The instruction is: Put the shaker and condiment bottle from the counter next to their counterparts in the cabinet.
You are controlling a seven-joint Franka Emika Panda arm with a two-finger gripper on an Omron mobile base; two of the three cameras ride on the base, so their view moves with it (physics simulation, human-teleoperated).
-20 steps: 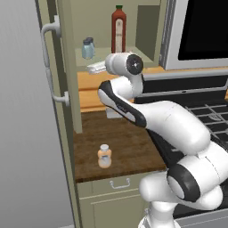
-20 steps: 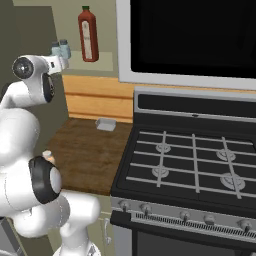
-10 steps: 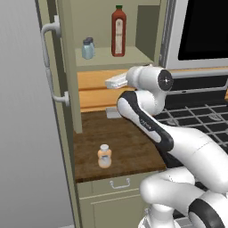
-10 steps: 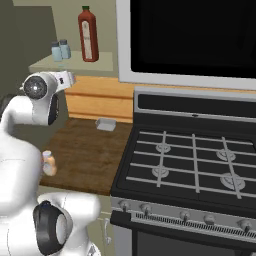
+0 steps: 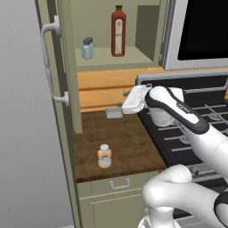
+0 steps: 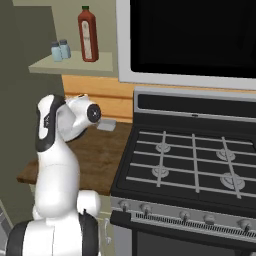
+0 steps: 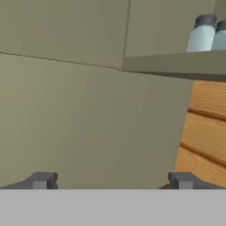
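Two pale-blue shakers (image 5: 87, 48) with grey caps are seen side by side, upright, on the cabinet (image 5: 133, 55) shelf at upper centre, left of the tall red bottle (image 5: 118, 31). The squat orange condiment bottle (image 5: 104, 156) is left upright on the dark wood counter (image 5: 129, 142), lower centre.

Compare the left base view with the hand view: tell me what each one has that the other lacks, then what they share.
Left base view alone: the condiment bottle standing on the counter, the tall dark-red bottle, the cabinet door handle and the stove.
Hand view alone: a close look at the gripper, jaws spread wide with nothing between them.
Both: two pale-blue shakers side by side on the cabinet shelf, above the wooden backsplash.
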